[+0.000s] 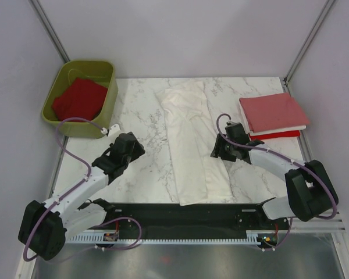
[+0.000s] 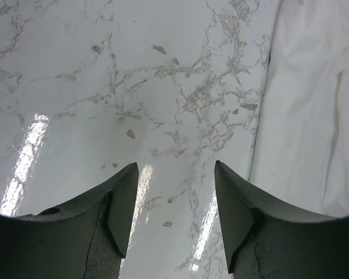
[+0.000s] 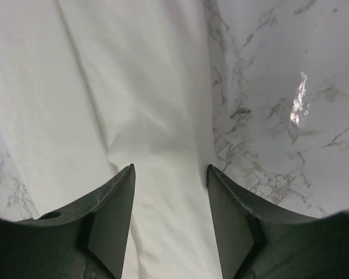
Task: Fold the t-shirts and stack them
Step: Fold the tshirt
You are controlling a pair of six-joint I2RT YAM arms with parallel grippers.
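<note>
Top external view: a long white cloth t-shirt [image 1: 192, 145], folded into a strip, lies mid-frame on the marble-patterned table [image 1: 139, 110]. A stack of folded salmon pink, white and red shirts [image 1: 272, 110] sits at right. A bright red shirt [image 1: 78, 99] fills the olive-green plastic tub [image 1: 109, 96] at upper left. The left gripper [image 2: 174, 174] gapes wide over bare marble, and the right gripper [image 3: 170, 174] gapes wide over the white shirt's edge.

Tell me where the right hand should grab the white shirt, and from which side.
Likely best: pinch the white t-shirt at its right long edge, coming down from the right. It lies flat as a long folded strip, so only an edge gives a lip, and the open right hand hangs over that edge.
</note>
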